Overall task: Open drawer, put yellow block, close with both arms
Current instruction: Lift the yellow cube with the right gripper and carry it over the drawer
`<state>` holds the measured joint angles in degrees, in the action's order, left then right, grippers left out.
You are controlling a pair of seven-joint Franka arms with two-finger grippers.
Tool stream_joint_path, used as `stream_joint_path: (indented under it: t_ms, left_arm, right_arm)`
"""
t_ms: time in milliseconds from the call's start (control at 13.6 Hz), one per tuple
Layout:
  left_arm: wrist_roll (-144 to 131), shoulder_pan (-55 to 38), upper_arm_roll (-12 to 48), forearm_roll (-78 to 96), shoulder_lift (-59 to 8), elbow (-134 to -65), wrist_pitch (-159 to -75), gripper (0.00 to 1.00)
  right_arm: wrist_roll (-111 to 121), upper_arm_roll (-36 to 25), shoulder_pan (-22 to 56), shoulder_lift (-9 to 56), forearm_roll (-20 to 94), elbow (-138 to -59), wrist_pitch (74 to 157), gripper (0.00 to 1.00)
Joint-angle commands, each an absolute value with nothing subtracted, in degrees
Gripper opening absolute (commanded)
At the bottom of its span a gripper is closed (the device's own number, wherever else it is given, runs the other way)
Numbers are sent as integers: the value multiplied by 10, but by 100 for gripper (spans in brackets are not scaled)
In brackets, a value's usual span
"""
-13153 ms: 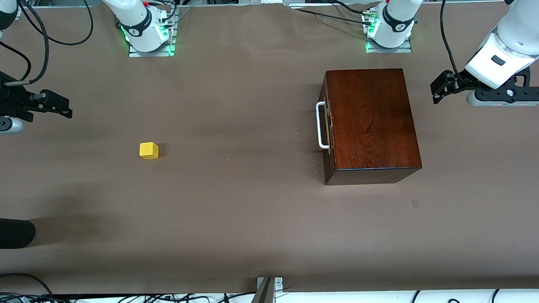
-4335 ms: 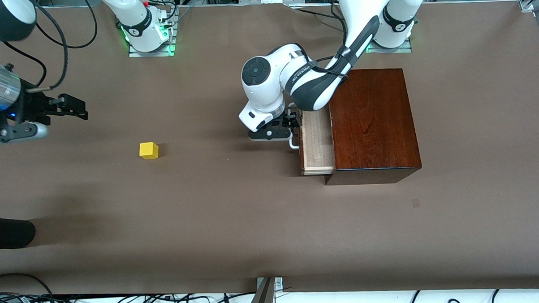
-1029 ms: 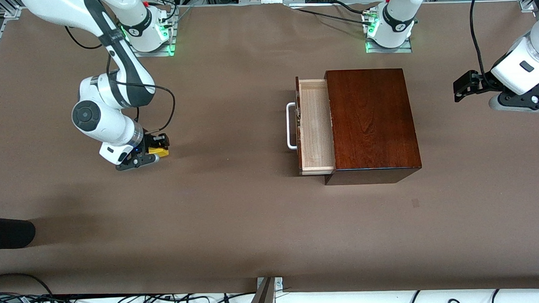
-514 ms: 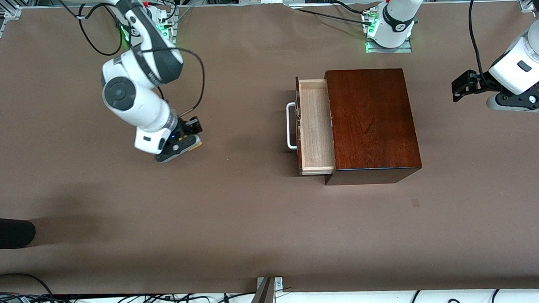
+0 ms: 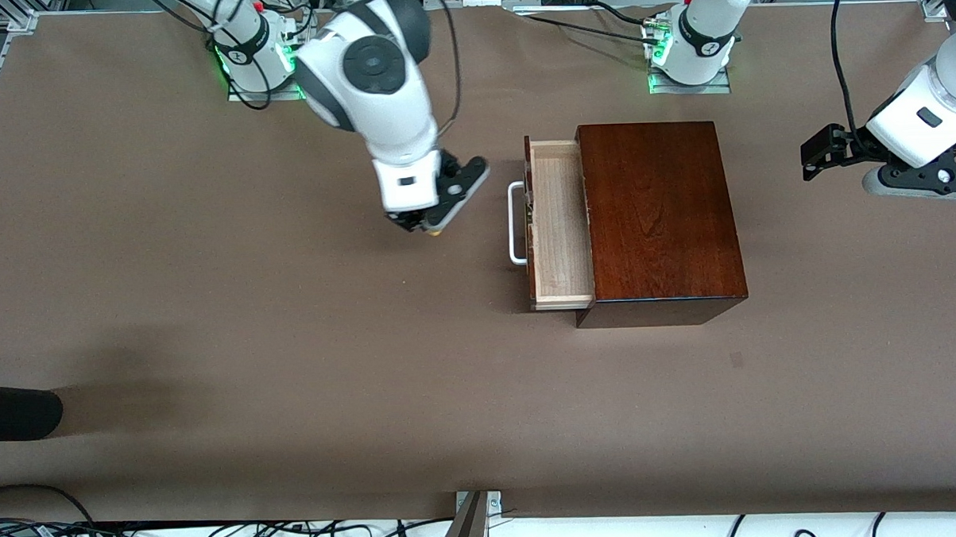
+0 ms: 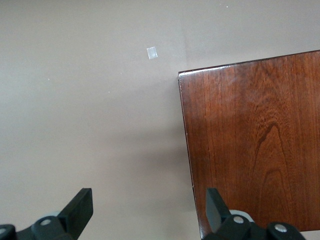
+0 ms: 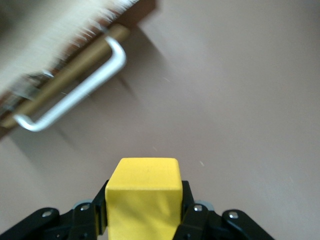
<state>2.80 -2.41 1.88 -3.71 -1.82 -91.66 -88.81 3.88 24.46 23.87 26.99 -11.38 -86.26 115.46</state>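
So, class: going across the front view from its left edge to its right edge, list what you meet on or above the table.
Right gripper holding the yellow block → white handle → open drawer → wooden box → left gripper.

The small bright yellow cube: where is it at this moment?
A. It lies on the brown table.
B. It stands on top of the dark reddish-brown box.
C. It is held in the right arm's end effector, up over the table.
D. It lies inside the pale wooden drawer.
C: the right wrist view shows the small bright yellow cube clamped in the right end effector, over bare table just short of the white U-shaped handle.
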Motion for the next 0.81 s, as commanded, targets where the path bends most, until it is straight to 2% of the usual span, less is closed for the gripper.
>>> stream_joint_path:
  t_ms: [0, 147, 367, 735]
  left_arm:
    - [37, -22, 21, -31, -8, -924, -883, 100]
    - [37, -22, 23, -30, -8, -924, -883, 100]
    - [37, -22, 23, -31, -9, -924, -883, 100]
    - [37, -21, 23, -30, -9, -924, -883, 100]
  right_arm:
    - [57, 239, 295, 338, -144, -769, 1129, 0]
    - [62, 243, 306, 341, -144, -759, 1129, 0]
    - [65, 238, 365, 350, -153, -710, 1088, 0]
    - [71, 238, 437, 398, -234, -654, 1070, 0]
